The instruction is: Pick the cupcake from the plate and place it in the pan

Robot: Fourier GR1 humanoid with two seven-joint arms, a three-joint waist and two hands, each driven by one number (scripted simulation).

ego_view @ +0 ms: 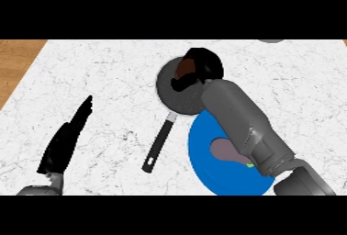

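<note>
Over on the left, the robot's black left hand (65, 137) rests edge-on above the white marbled counter (115, 82), fingers straight and pointing up and away, holding nothing. A strip of brown wooden surface (17, 59) shows past the counter's left edge. Further right, the dark grey round pan (177, 97) sits on the marble with its long black handle (159, 144) slanting down towards the lower left. Just beside the pan, to its lower right, lies the bright blue round plate (203, 156), with a greyish patch on its middle and a tiny green speck by it, partly hidden by the arm. The grey right forearm (244, 124) crosses over the plate and reaches up to the pan. There the black right hand (203, 64) hangs over the pan's far side, its fingers curled round the brown cupcake (183, 69), of which only a reddish-brown part peeks out at the hand's left, above the pan's interior.
</note>
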